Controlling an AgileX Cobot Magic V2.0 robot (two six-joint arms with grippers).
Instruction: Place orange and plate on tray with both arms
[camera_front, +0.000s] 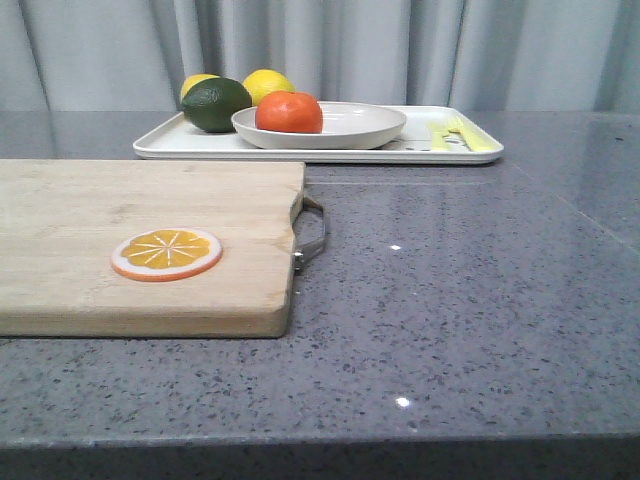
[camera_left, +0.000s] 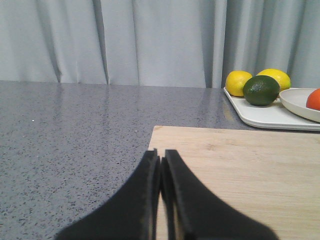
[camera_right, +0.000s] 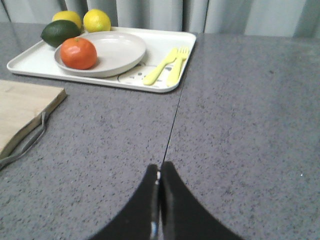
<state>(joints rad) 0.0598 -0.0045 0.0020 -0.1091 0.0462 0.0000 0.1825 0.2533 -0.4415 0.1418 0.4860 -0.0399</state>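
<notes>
The orange (camera_front: 289, 112) rests in the beige plate (camera_front: 360, 128), and the plate sits on the white tray (camera_front: 180, 146) at the back of the table. The right wrist view shows the same: orange (camera_right: 78, 53), plate (camera_right: 120, 50), tray (camera_right: 30, 61). In the left wrist view only an edge of the orange (camera_left: 314, 99), the plate rim (camera_left: 295, 102) and a tray corner (camera_left: 260, 116) appear. My left gripper (camera_left: 160, 156) is shut and empty above the cutting board's near corner. Shut and empty too, my right gripper (camera_right: 159, 169) hangs over bare counter, well short of the tray. Neither gripper appears in the front view.
A wooden cutting board (camera_front: 130, 240) with a metal handle (camera_front: 312, 235) lies at the front left, with an orange slice disc (camera_front: 167, 253) on it. Two lemons (camera_front: 268, 84) and a dark green fruit (camera_front: 216, 104) fill the tray's left end; yellow-green cutlery (camera_front: 452, 134) lies at its right.
</notes>
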